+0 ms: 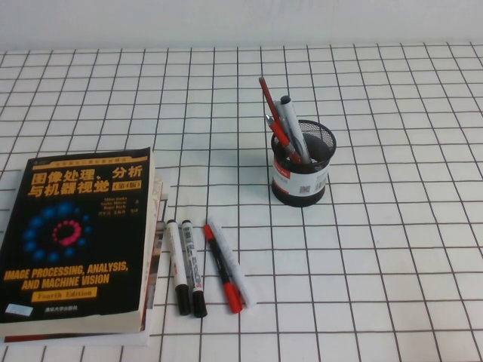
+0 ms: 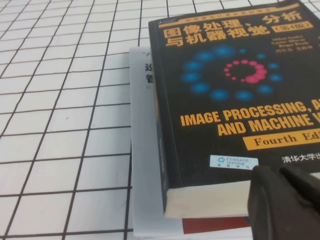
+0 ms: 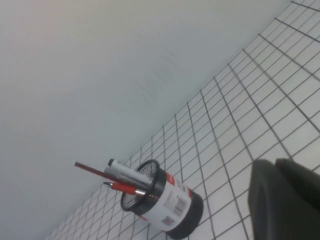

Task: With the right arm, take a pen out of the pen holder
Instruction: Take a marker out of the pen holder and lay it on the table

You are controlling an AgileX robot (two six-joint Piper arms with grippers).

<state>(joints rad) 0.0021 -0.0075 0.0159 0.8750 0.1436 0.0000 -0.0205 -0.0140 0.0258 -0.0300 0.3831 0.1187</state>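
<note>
Pens in the pen holder, both grippers away from it

The left gripper hangs over an edge of the black book; whether it is spread or closed cannot be told. Just right of the book, two black-capped markers, a red pen and a white pen lie side by side on the gridded table. Further right the mesh pen holder stands upright, with red and grey pens leaning in it. The right gripper, pressed together and empty, hangs well apart from the holder.

High camera looks down; wrist cameras face book, pen holder
</note>
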